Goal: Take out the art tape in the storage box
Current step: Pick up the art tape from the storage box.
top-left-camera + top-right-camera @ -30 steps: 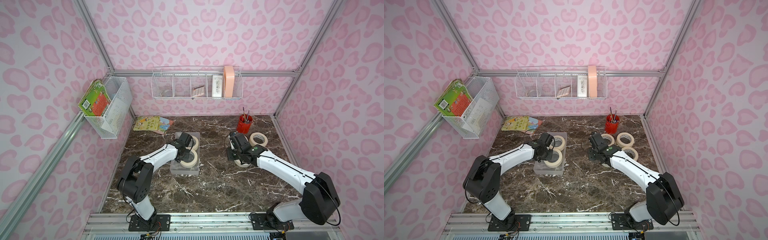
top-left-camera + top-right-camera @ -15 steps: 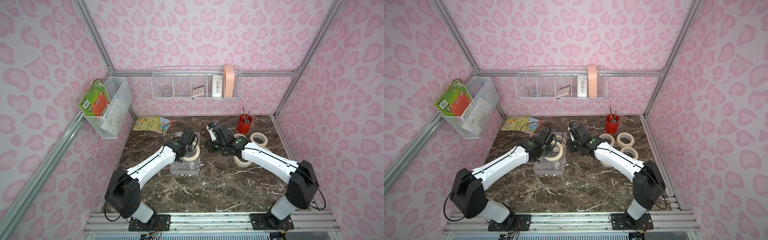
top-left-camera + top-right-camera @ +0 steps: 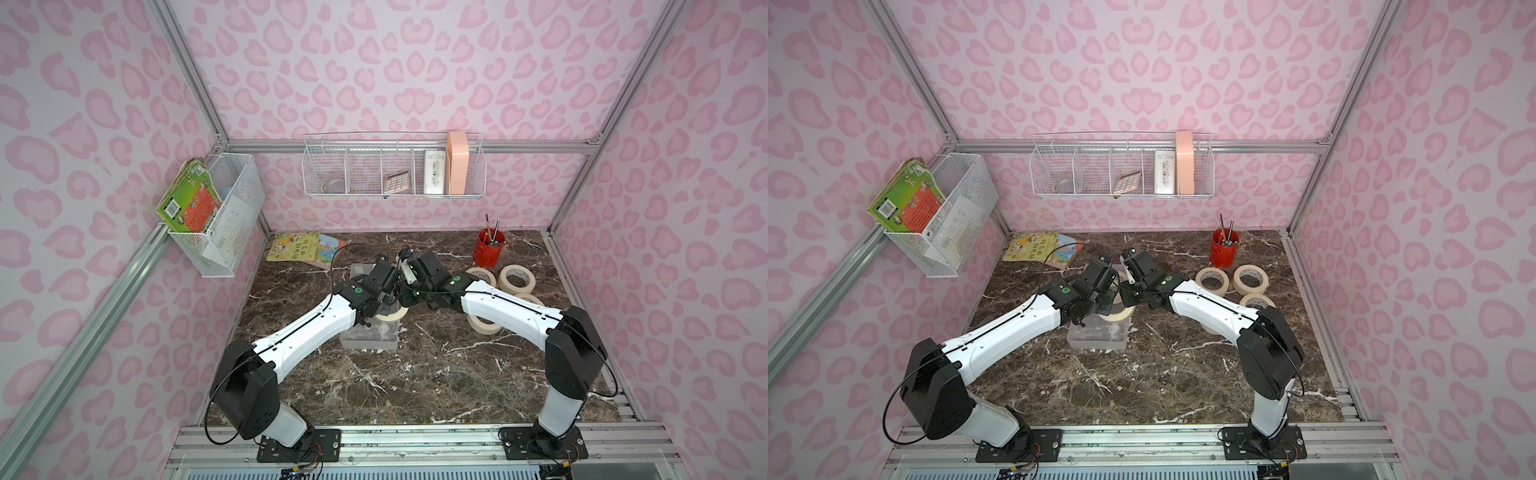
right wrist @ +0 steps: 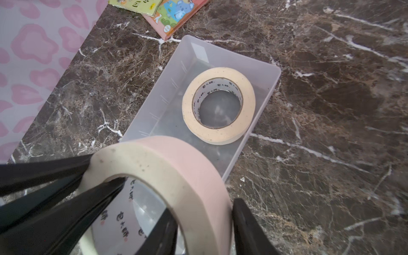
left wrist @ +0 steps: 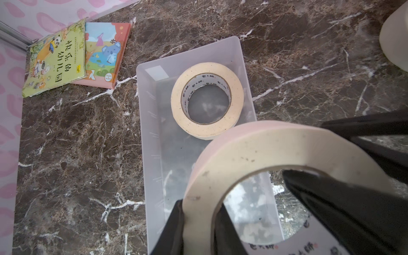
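In both top views the storage box [image 3: 369, 338] [image 3: 1096, 336] lies just left of the middle of the desk [image 3: 415, 386], with the held roll [image 3: 395, 316] [image 3: 1121, 315] above it under both wrists. Four loose rolls [image 3: 504, 279] sit toward the right rear corner.

In the left wrist view the left fingers [image 5: 174, 229] pinch the held roll's wall, one inside the ring and one outside. The right fingers [image 5: 331, 209] clamp the opposite wall likewise. A second roll [image 5: 207, 130] lies flat at the box's far end.

The right wrist view shows the same double grip over the box's near half.
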